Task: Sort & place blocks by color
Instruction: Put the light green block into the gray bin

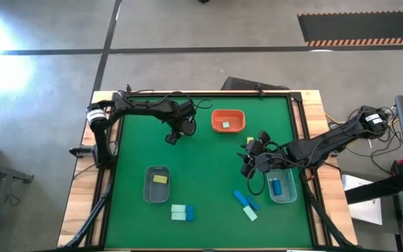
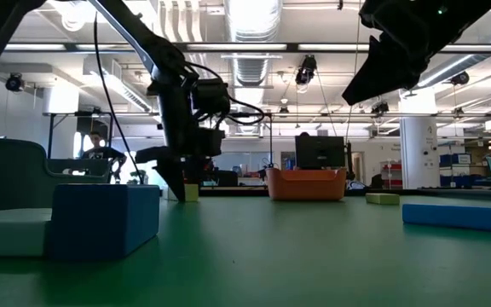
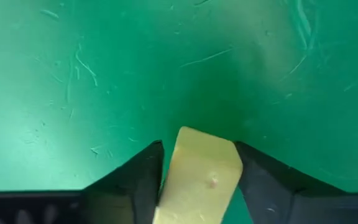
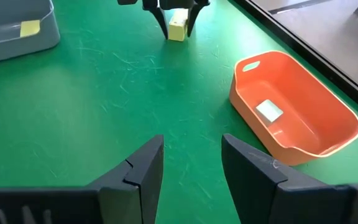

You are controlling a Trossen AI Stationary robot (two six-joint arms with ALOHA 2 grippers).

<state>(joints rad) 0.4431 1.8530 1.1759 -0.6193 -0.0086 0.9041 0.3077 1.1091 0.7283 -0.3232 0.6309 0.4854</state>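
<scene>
My left gripper (image 1: pixel 171 137) stands over the green mat's far middle, pointing down, shut on a yellow block (image 3: pixel 201 177); the right wrist view shows the same block (image 4: pixel 178 28). My right gripper (image 1: pixel 249 159) hovers open above the mat, beside the bluish bin (image 1: pixel 283 187), and touches nothing. That bin holds a blue block. The grey bin (image 1: pixel 157 184) holds a yellow block, and the orange tray (image 1: pixel 228 120) holds a mint one. A mint and blue pair (image 1: pixel 182 212) lies near the near edge. More blue and mint blocks (image 1: pixel 245 204) lie to its right. My left gripper pinches the yellow block between its two fingers (image 3: pixel 143 180), one on each of two opposite side faces (image 3: pixel 173 168). The fingers come from above, pointing down. The block is held flat, low at the mat (image 2: pixel 191 194); whether it rests there or hangs just clear, I cannot tell.
A small yellow piece (image 1: pixel 250 142) lies close to my right gripper on its far side. Bare mat spreads between the two bins and in front of the orange tray (image 4: pixel 294 109). The table's raised dark frame (image 1: pixel 296 119) runs along the mat's edges.
</scene>
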